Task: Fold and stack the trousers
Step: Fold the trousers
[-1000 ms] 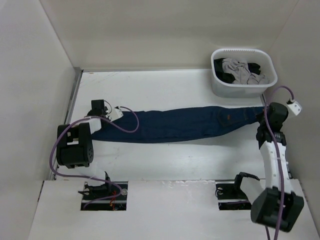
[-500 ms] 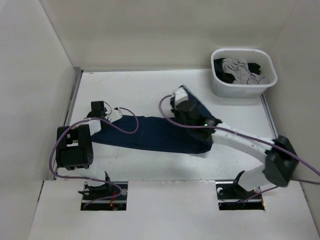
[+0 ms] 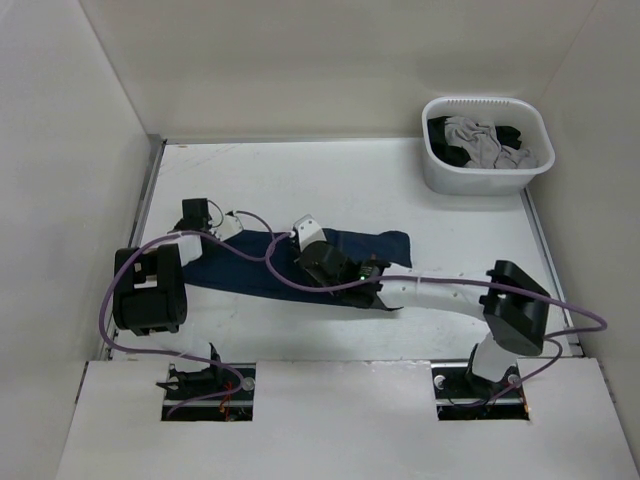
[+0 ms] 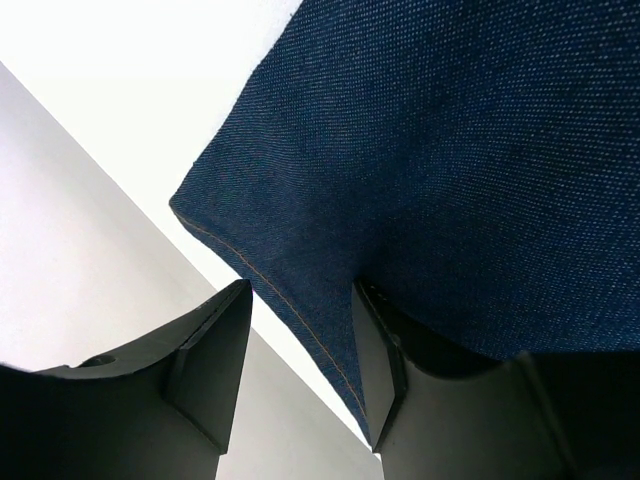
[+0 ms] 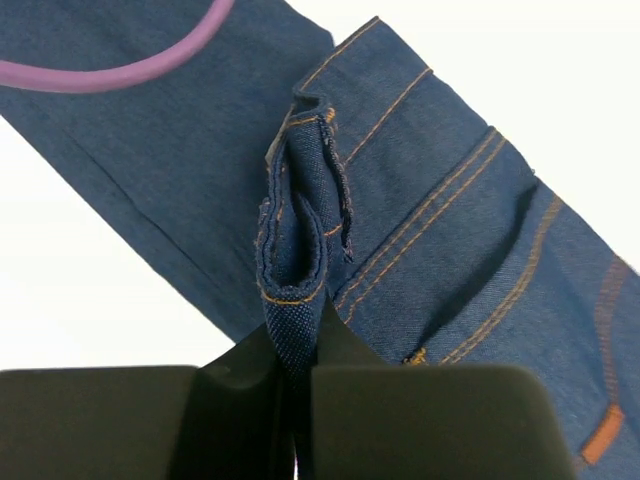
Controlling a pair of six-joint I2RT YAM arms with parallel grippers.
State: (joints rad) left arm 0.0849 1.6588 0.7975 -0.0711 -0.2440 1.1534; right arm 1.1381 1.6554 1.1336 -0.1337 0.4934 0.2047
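The dark navy trousers (image 3: 250, 268) lie folded across the middle of the table, with the fold at the right (image 3: 392, 245). My right gripper (image 3: 298, 252) reaches far left over them. In the right wrist view it (image 5: 295, 380) is shut on a bunched piece of the waistband (image 5: 295, 240), and the tan patch (image 5: 601, 436) shows at the lower right. My left gripper (image 3: 222, 243) sits at the leg end. In the left wrist view it (image 4: 300, 340) is open, and the stitched hem (image 4: 290, 310) lies between its fingers, close to the right finger (image 4: 385, 375).
A white basket (image 3: 480, 180) with grey and black clothes (image 3: 478, 140) stands at the back right. Purple cables loop from both arms, one over the trousers (image 3: 255, 252). Walls close the table on the left, back and right.
My right arm has swung from the far right to the left, carrying the waistband over the legs, so the trousers are now folded in half. The left arm has stayed put.
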